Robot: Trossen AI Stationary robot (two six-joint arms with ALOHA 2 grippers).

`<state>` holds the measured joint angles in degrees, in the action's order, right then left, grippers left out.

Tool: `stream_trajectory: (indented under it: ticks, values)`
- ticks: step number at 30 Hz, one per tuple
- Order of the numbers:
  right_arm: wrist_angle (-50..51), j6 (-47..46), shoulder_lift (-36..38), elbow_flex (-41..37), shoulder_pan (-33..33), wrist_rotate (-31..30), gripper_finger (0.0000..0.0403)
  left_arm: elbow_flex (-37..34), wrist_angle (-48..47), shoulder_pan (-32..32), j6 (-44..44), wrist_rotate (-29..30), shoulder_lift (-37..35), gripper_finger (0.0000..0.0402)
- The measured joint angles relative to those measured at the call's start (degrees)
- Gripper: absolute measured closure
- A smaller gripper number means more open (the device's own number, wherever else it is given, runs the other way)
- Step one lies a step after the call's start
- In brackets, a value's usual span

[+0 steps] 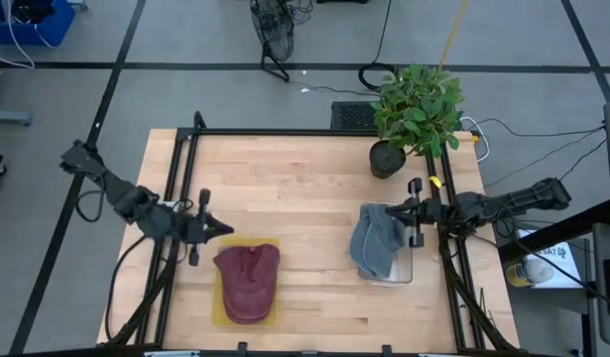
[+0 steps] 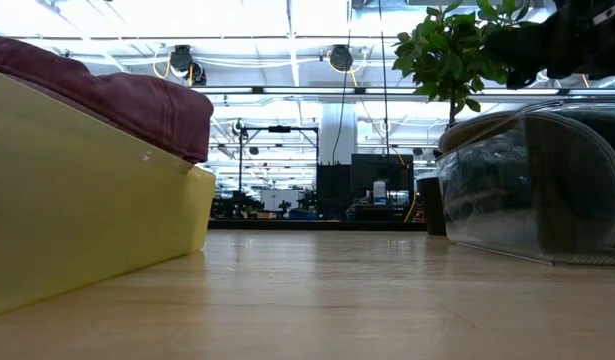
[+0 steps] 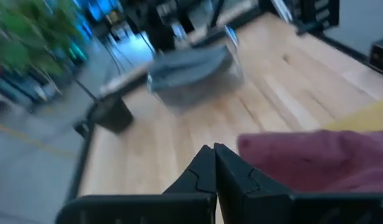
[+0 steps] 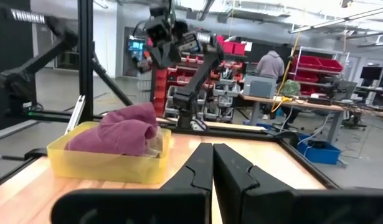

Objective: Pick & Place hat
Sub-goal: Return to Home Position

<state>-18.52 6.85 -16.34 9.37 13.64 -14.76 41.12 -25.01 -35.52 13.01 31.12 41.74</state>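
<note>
The red cap lies in the yellow bin (image 1: 217,315) on the left half of the table (image 1: 305,188). The left gripper (image 1: 225,228) sits just beside the bin's corner, fingers pressed together, empty. The right gripper (image 1: 392,209) is closed and empty too, at the edge of a clear bin (image 1: 404,270) holding a grey hat (image 1: 376,243). A plant (image 1: 416,109) stands behind it.
</note>
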Motion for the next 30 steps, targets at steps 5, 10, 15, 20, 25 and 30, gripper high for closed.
stream_trajectory:
  ticks: [5, 10, 15, 20, 25, 30]
  values:
    - [0.0, -0.2, 2.5, 0.0, -0.2, 0.0, 0.0403, -11.8, 13.6, 1.7, 8.7, -1.6, -10.0, 0.0399]
    - [3.2, 0.2, 6.1, 0.0, -0.1, 2.2, 0.0403, -19.7, 19.1, 3.3, 10.3, -3.8, -20.2, 0.0398]
    - [4.4, 0.5, 8.8, 0.0, -0.2, 2.9, 0.0403, -23.0, 17.9, 6.6, 8.7, -9.1, -28.1, 0.0398]
    - [5.9, 1.4, 9.4, 0.0, -0.2, 2.9, 0.0403, -27.6, 25.3, 11.4, 7.8, -14.3, -30.1, 0.0399]
    - [7.1, 1.9, 9.4, 0.0, -0.2, 2.8, 0.0403, -32.5, 29.2, 16.4, 6.5, -18.7, -30.1, 0.0399]
    - [2.6, 3.1, 9.4, -3.9, -1.0, 1.8, 0.0403, -39.0, 37.9, 21.0, 5.5, -20.1, -30.0, 0.0399]
